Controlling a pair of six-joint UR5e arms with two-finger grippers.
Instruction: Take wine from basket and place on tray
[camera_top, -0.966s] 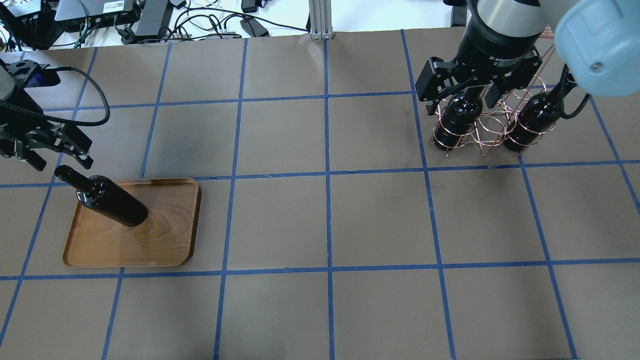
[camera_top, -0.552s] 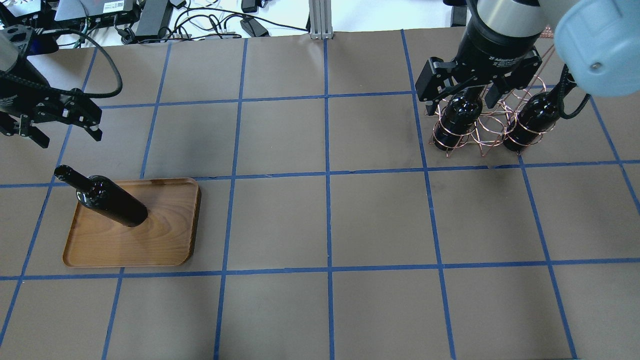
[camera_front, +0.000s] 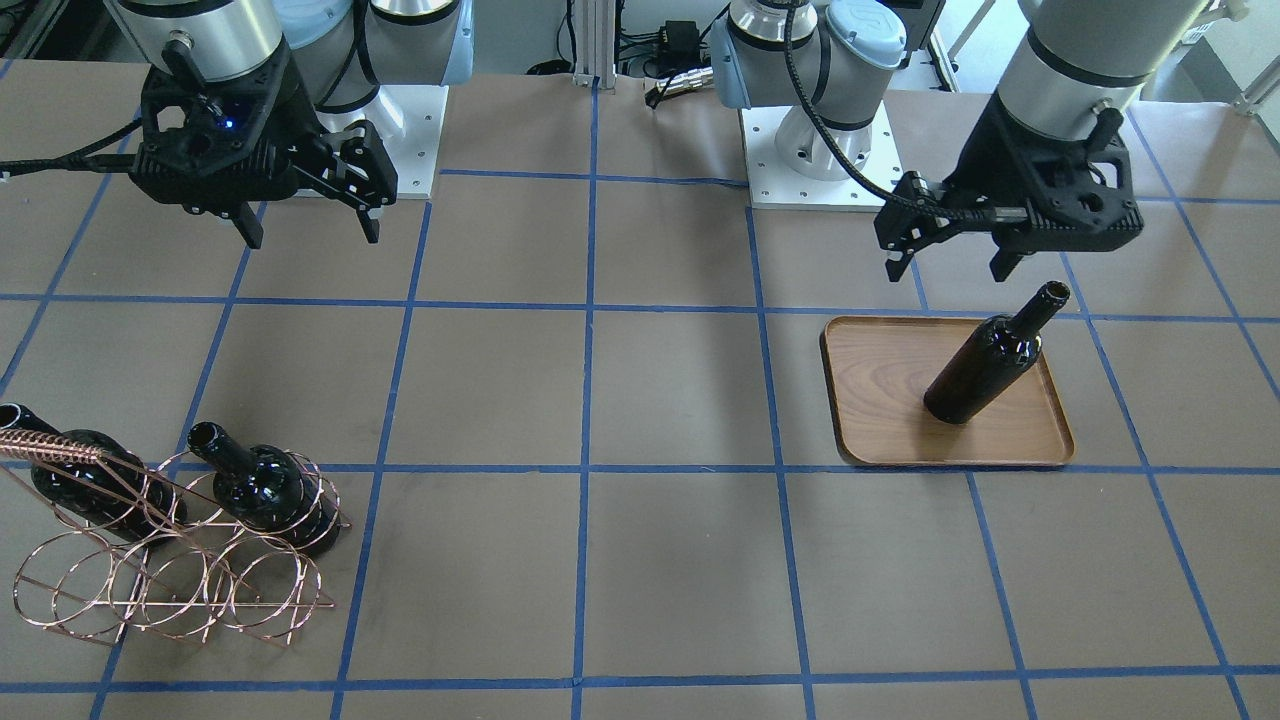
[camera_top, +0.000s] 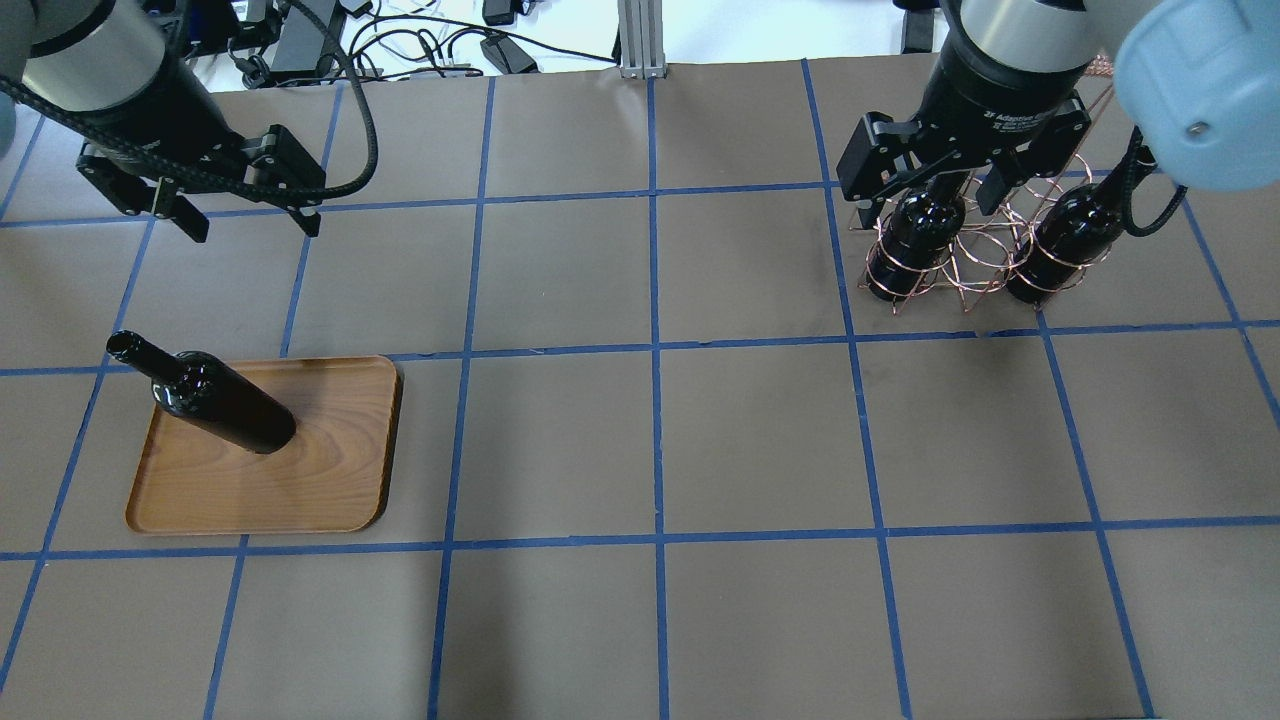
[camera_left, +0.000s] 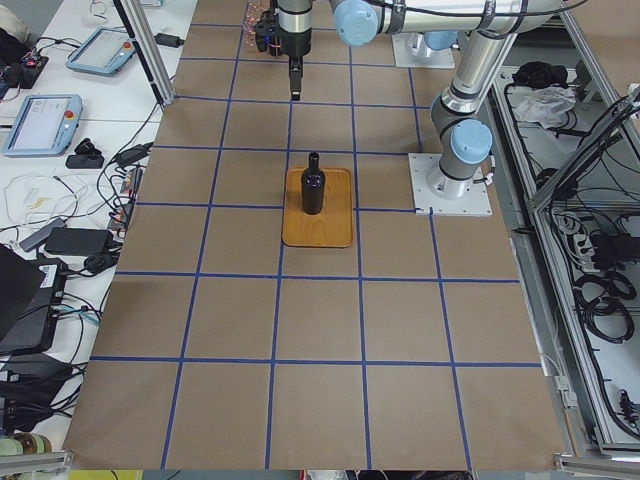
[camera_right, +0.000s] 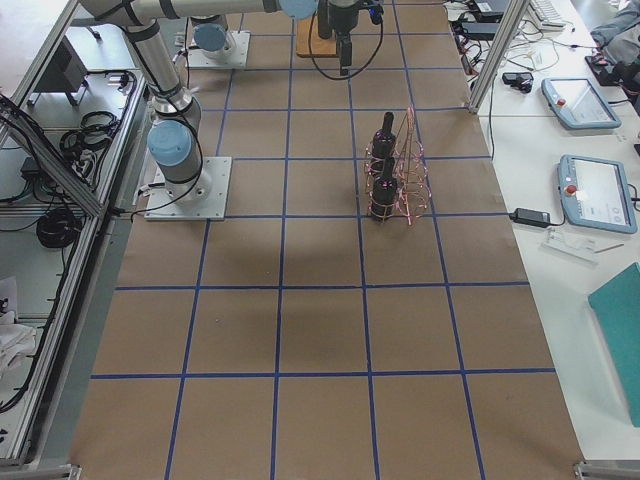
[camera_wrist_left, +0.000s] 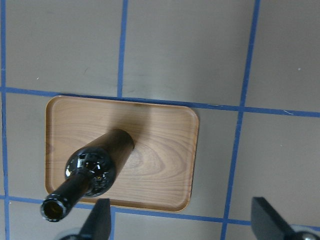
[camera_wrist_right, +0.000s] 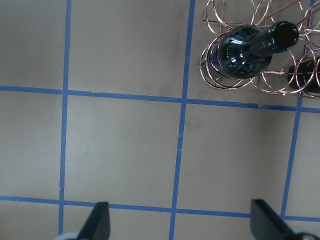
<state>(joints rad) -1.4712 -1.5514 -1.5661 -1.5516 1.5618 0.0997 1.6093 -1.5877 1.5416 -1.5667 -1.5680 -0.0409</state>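
Observation:
One wine bottle (camera_top: 225, 405) stands upright on the wooden tray (camera_top: 330, 470); both also show in the left wrist view, the bottle (camera_wrist_left: 97, 170) on the tray (camera_wrist_left: 160, 150). My left gripper (camera_top: 252, 230) is open and empty, high above the table beyond the tray, clear of the bottle. The copper wire basket (camera_top: 975, 260) holds two more bottles, one on its left side (camera_top: 915, 240) and one on its right (camera_top: 1065, 240). My right gripper (camera_top: 925, 205) is open and empty, high over the table beside the basket; its wrist view shows both basket bottles (camera_wrist_right: 247, 50) below, one partly cut off.
Brown paper with a blue tape grid covers the table (camera_top: 650, 440). Cables and power bricks (camera_top: 400, 40) lie beyond its far edge. Both arm bases (camera_front: 820, 150) stand at the robot's side of the table.
My left gripper has moved up, away from the bottle on the tray, and toward the table's far side and middle. The right gripper has barely moved. The bottles have not moved.

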